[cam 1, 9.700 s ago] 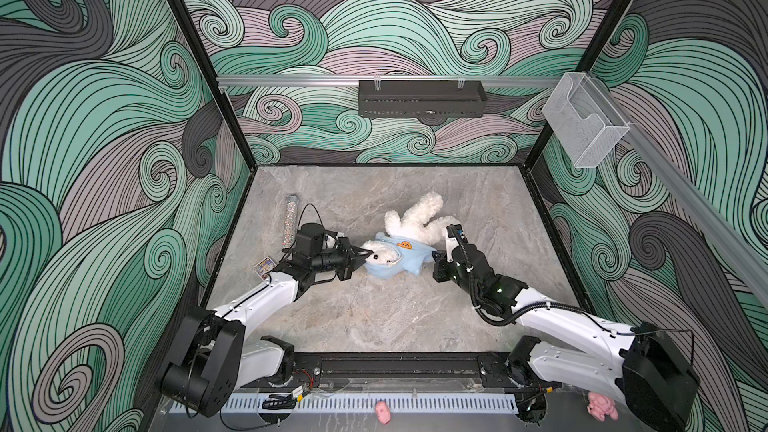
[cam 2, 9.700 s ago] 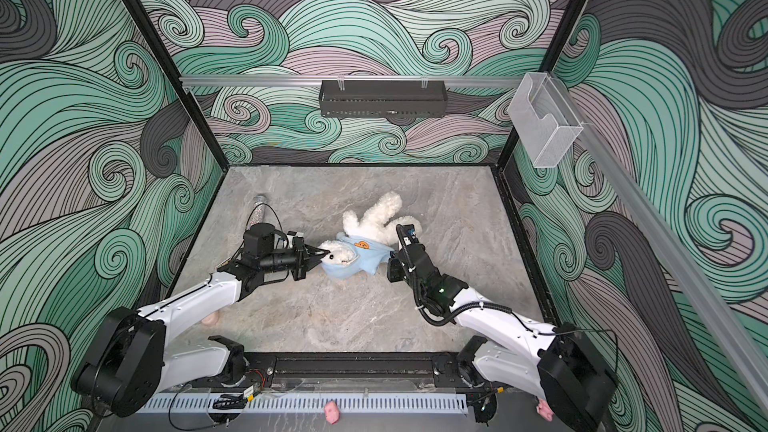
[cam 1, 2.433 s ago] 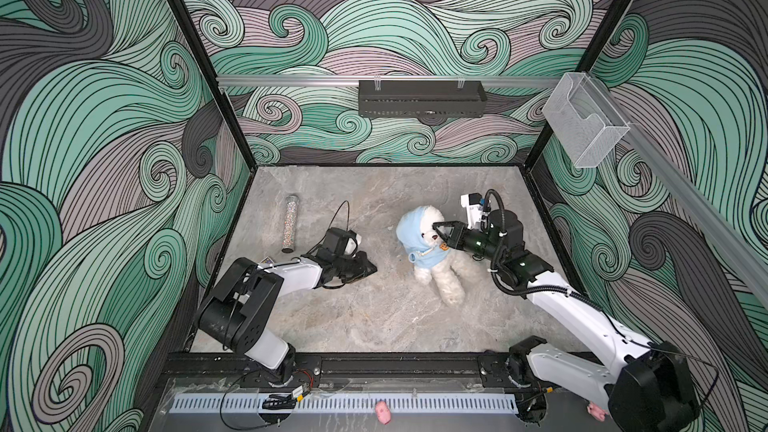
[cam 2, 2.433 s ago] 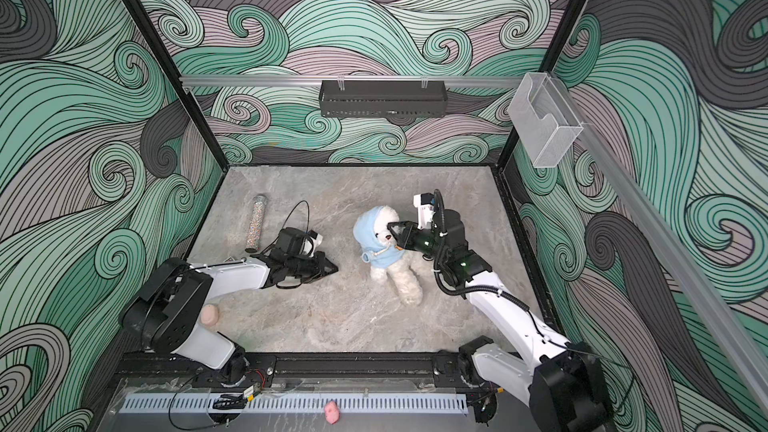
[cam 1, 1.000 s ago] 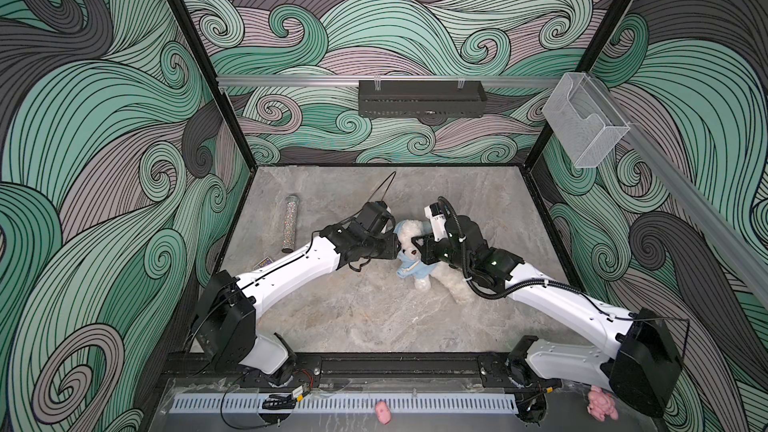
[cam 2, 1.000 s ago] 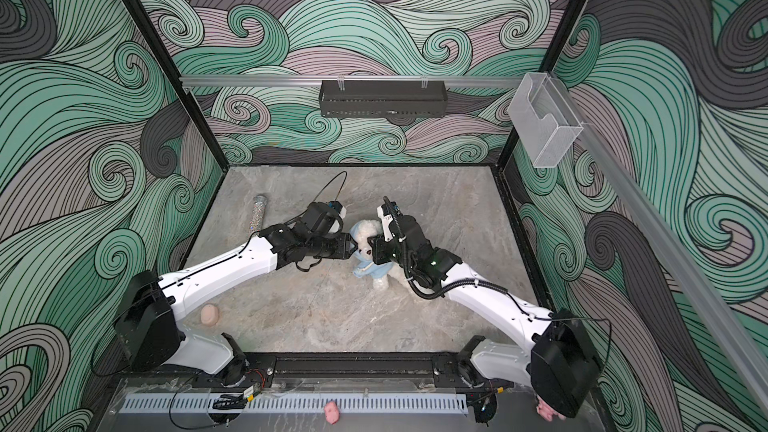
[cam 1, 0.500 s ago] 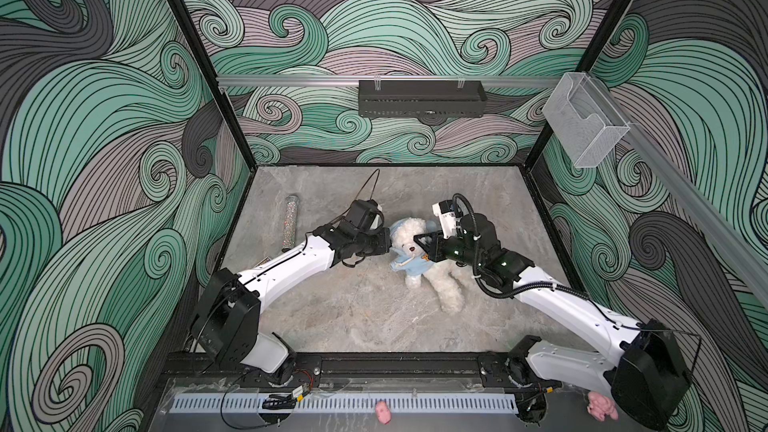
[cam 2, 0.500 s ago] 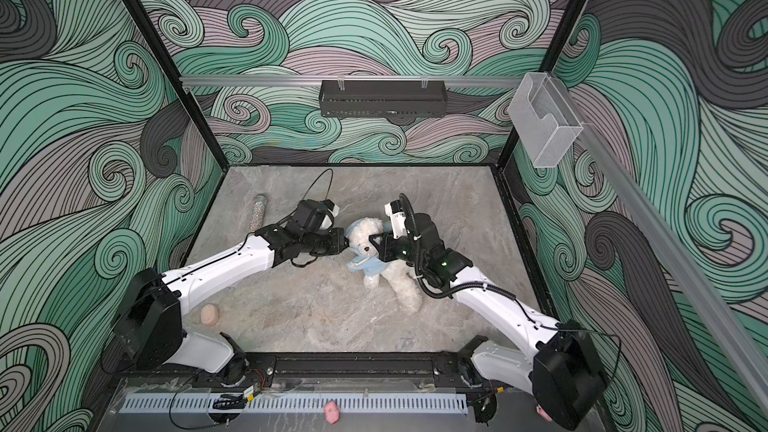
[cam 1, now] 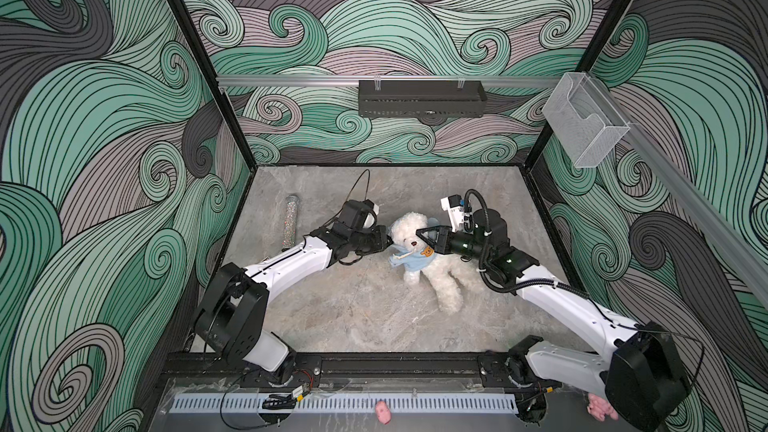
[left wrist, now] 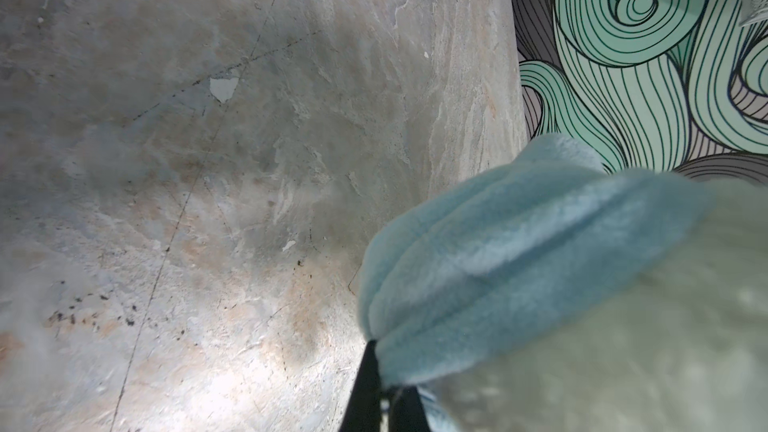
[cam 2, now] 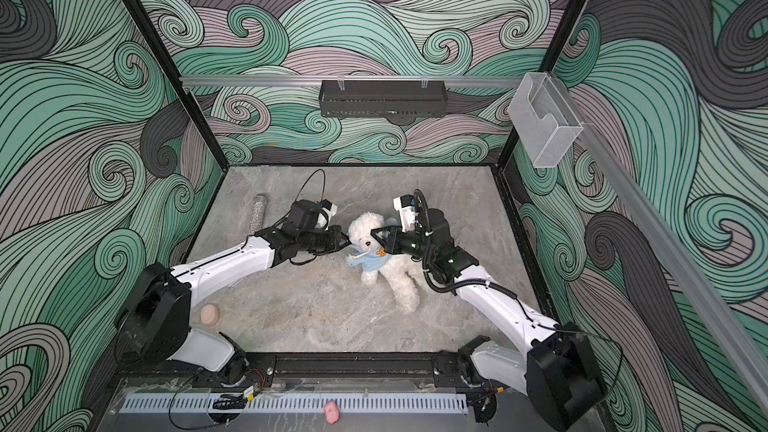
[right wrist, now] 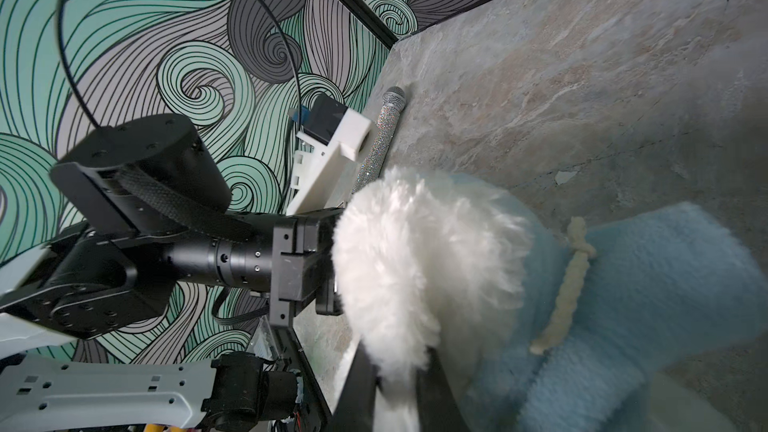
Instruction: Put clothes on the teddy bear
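The teddy bear (cam 1: pixel 409 231) (cam 2: pixel 365 229), fluffy and white, sits propped up mid-table in both top views with its legs toward the front. A light blue garment (cam 1: pixel 414 260) (cam 2: pixel 372 261) with a cream cord and an orange bear patch is bunched round its neck. From the left, my left gripper (cam 1: pixel 389 243) (cam 2: pixel 345 241) (left wrist: pixel 384 392) is shut on the garment's (left wrist: pixel 519 251) edge, beside the bear's fur (left wrist: pixel 623 347). From the right, my right gripper (cam 1: pixel 423 233) (cam 2: pixel 376 234) (right wrist: pixel 395 371) is shut on white fur at the bear's head (right wrist: pixel 415 251), with the garment (right wrist: pixel 644 305) beside it.
A glittery tube (cam 1: pixel 291 222) (cam 2: pixel 257 214) (right wrist: pixel 384 126) lies near the left wall. A peach round thing (cam 2: pixel 209 314) sits by the left arm's base. Small pink plush toys (cam 1: pixel 382 411) (cam 1: pixel 598 407) lie below the front rail. A clear holder (cam 1: pixel 582 126) hangs on the right wall.
My left gripper has closed on the blue garment. Both grippers have shifted slightly back. The garment now sits lower, and more of the white head shows.
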{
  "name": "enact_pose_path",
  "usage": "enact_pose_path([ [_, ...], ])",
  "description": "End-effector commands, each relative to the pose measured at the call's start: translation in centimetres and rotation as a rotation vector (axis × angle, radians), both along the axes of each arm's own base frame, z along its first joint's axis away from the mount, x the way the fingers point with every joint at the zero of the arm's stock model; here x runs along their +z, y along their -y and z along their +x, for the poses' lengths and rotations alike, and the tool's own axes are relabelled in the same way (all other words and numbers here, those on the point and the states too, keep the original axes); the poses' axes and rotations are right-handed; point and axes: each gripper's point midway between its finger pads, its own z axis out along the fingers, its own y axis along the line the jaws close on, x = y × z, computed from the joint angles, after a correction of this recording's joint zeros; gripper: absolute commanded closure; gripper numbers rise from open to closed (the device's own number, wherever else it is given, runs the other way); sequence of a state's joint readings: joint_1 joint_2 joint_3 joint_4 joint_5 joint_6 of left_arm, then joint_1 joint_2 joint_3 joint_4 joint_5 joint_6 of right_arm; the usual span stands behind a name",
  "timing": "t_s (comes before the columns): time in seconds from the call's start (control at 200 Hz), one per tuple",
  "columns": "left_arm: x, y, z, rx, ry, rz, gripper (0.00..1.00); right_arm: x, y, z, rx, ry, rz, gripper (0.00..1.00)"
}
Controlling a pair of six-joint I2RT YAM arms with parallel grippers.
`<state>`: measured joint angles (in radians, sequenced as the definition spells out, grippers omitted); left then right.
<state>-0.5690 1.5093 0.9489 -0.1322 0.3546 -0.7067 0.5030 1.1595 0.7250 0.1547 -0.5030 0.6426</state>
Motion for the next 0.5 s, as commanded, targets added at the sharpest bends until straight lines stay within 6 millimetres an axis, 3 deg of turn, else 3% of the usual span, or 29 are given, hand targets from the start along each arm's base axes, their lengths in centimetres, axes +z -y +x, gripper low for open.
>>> enact_pose_path([
  [0.0, -7.3, -4.8, -0.9, 0.133, -0.187, 0.175, 1.00, 8.7, 0.1, 0.6, 0.022, 0.207, 0.194, 1.00],
  [0.235, -9.2, -2.5, -1.7, 0.088, -0.256, 0.031, 1.00, 9.7, -0.3, 1.0, 0.042, 0.197, 0.230, 1.00],
  [0.315, -8.4, -1.2, -2.0, 0.054, -0.225, -0.039, 1.00, 8.8, -0.4, 1.6, 0.037, 0.177, 0.199, 1.00],
  [0.38, -7.6, -1.3, -2.4, 0.045, -0.192, -0.054, 1.00, 7.3, -0.1, 2.0, 0.026, 0.156, 0.134, 1.00],
  [0.495, -6.3, -3.1, -3.4, 0.061, -0.126, -0.012, 0.71, 3.7, 0.5, 2.2, 0.044, 0.098, -0.015, 1.00],
])
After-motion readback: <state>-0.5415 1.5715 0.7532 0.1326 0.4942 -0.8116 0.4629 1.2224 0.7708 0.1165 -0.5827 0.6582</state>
